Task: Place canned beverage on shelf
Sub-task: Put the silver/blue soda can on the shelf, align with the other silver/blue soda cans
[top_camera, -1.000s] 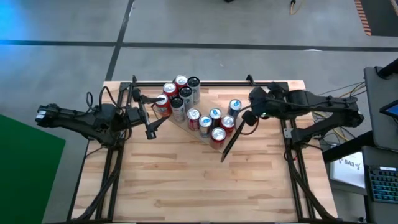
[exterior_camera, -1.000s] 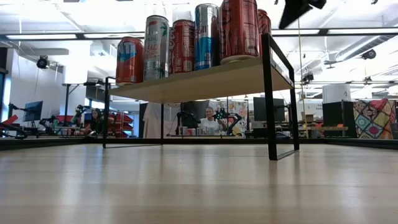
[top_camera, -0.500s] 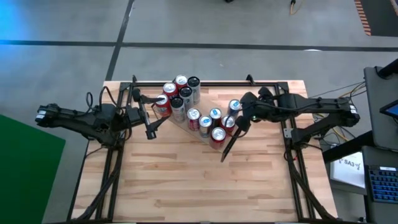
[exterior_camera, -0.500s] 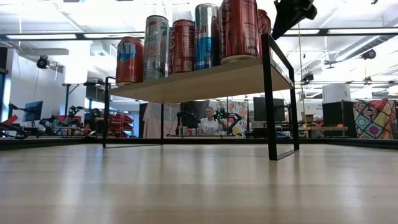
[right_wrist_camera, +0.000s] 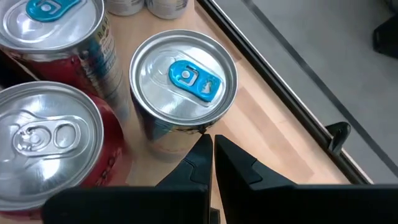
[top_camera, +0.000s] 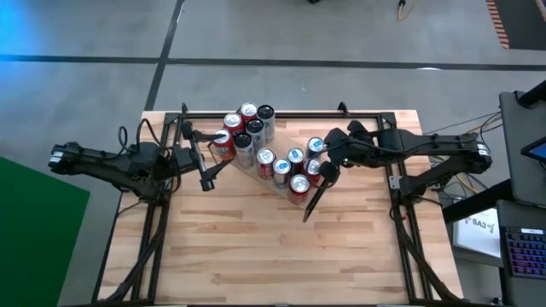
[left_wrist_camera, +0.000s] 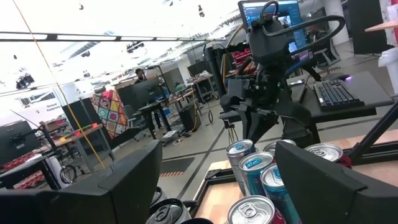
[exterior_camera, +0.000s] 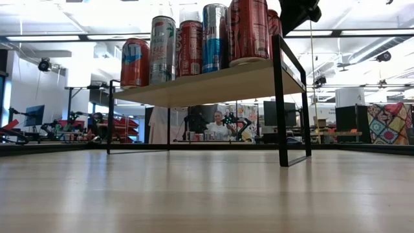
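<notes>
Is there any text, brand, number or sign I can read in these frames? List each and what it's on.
Nothing reads with certainty.
Labels on the cans standing on the shelf, low view: too blurred to read.
Print on the white box beside the table, high view: too small.
Screen of the monitor, left wrist view: too small.

The butcher-block table (top_camera: 256, 247) stood on a grey concrete floor (top_camera: 281, 34) crossed by dark lines. Beyond it lay a bright open workshop under white ceiling light strips (exterior_camera: 375, 32). Desks with monitors (exterior_camera: 33, 115) lined the far side, where a person (exterior_camera: 218, 124) sat. A patchwork-patterned panel (exterior_camera: 387, 123), possibly a quilt, hung to one side.
</notes>
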Controlling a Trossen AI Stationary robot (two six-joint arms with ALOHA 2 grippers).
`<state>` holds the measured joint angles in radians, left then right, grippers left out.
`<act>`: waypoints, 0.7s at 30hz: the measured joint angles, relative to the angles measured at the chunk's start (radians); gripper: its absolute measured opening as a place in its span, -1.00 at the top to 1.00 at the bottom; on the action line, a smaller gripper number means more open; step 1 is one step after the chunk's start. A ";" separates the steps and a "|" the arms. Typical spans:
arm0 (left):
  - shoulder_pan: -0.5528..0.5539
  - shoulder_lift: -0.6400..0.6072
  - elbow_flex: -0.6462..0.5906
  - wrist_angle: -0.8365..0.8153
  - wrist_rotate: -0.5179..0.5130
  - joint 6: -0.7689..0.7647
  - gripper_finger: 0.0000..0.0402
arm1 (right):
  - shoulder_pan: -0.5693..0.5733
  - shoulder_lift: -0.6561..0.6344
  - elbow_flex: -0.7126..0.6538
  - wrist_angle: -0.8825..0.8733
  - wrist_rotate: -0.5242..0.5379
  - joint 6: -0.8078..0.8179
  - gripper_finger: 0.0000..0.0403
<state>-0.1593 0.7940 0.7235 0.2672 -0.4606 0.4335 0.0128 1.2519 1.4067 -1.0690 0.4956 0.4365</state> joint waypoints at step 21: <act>0.000 0.001 0.000 0.001 0.000 0.000 -0.48 | -0.012 -0.022 0.112 0.036 -0.034 -0.121 0.96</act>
<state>-0.1590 0.7953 0.7235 0.2684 -0.4606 0.4334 0.0007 1.2296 1.5186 -1.0327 0.4618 0.3152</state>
